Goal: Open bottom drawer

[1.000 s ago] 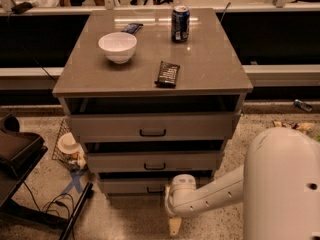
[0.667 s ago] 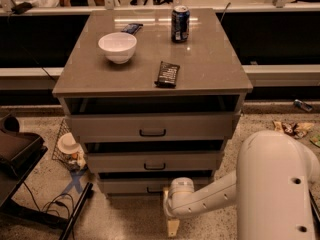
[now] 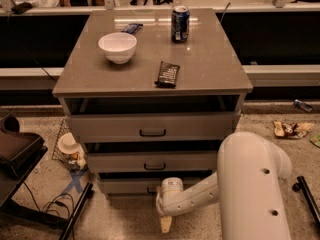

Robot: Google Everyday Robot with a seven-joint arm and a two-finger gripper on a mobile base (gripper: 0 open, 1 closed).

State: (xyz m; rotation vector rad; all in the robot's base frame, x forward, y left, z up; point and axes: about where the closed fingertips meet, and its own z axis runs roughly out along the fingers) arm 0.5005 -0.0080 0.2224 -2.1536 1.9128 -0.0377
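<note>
Speckled floor, grey cabinet in the middle, dark counter behind. The gripper hung low, just in front of the bottom drawer, pointing down at the floor, below the small black handle. The gripper was open. The bottom drawer sat lowest of three, under the middle drawer and top drawer, and we judged it not yet pulled out. The step looked like the approach. Next, the gripper needed to rise to the handle, close on it and pull straight out. The white arm ran from the wrist rightward into a big rounded housing at lower right, forearm near level. On top we logged a bowl, a can and a dark bar.
</note>
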